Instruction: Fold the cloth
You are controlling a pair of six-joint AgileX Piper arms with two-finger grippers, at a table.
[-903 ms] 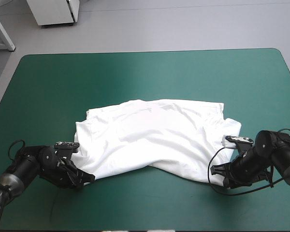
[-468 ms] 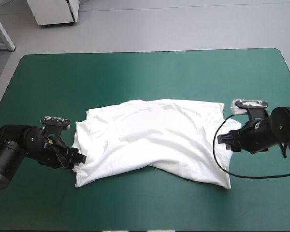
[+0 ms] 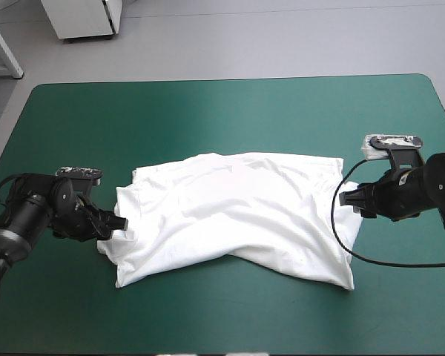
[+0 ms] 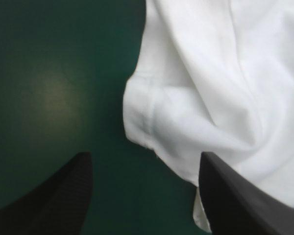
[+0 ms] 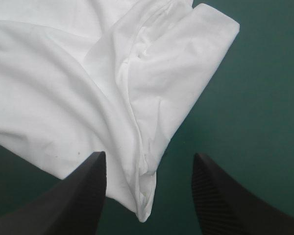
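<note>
Both arms are mostly black. The left arm [image 3: 33,219] is built of 2 rounded, drum-like segments joined end to end, with a faint sheen on the curved housings. The right arm [image 3: 434,185] shows a similar bulky round housing. Each arm ends in 2 broad black fingers curved like fins. The left fingers [image 4: 51,205] and right fingers [image 5: 71,200] look matte and finely grained, wide at the base and narrowing to blunt, rounded tips.

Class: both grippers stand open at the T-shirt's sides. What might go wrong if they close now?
The left gripper has only a sleeve edge of the T-shirt between its fingers, so the cloth may slip out. The right gripper hovers well above a bunched, layered edge and would close on air.
</note>
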